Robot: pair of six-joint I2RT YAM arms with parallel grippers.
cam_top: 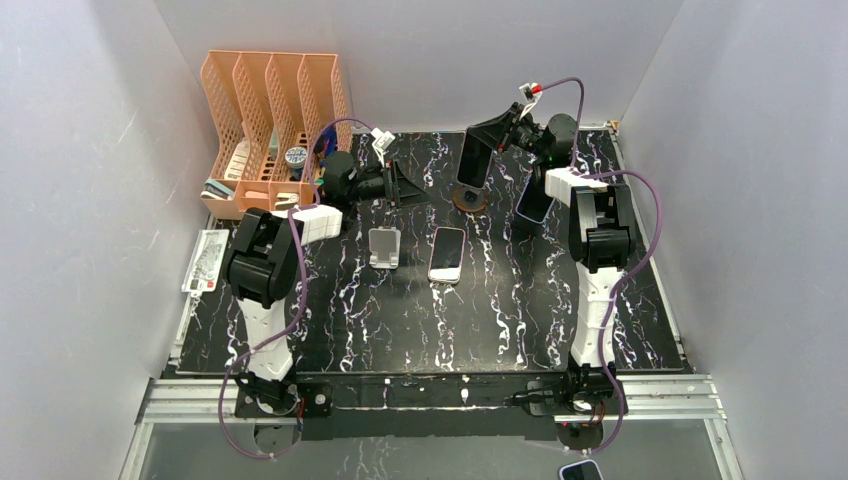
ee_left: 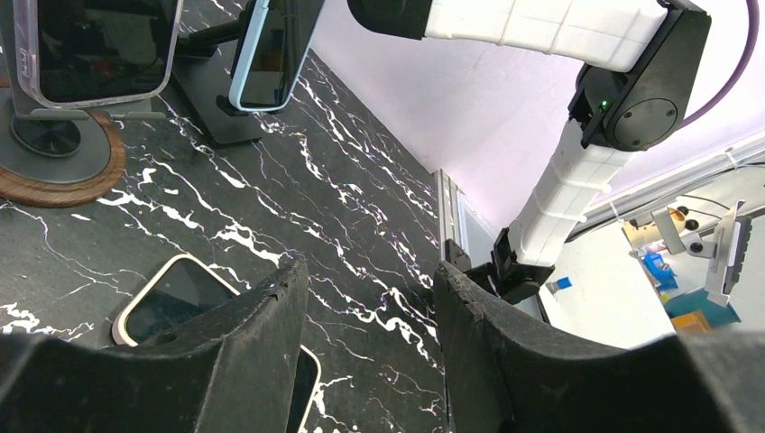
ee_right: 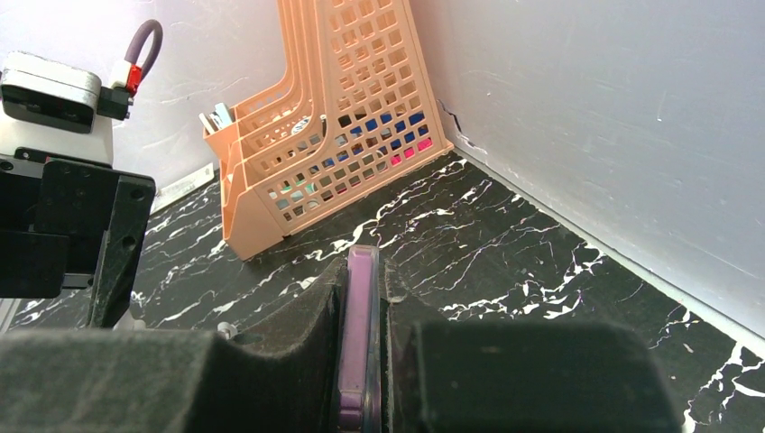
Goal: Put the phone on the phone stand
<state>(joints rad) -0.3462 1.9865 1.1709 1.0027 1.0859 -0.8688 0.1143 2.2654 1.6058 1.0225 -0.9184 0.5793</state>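
Observation:
My right gripper (cam_top: 492,140) is shut on the top of a purple phone in a clear case (cam_top: 474,160), held upright over the phone stand with a round wooden base (cam_top: 468,201). In the right wrist view the phone's purple edge (ee_right: 359,325) is clamped between the fingers of my right gripper (ee_right: 364,271). In the left wrist view this phone (ee_left: 90,45) has its lower end at the stand's ledge above the wooden base (ee_left: 54,176). My left gripper (cam_top: 405,186) is open and empty to the left of the stand, and it hangs over the table by a flat-lying phone in the left wrist view (ee_left: 370,275).
A blue-cased phone (cam_top: 533,200) leans on a black stand (ee_left: 216,99). A cream-edged phone (cam_top: 447,254) lies flat mid-table beside a small grey stand (cam_top: 384,247). An orange file organizer (cam_top: 272,125) stands at the back left. A card (cam_top: 205,262) lies at the left edge.

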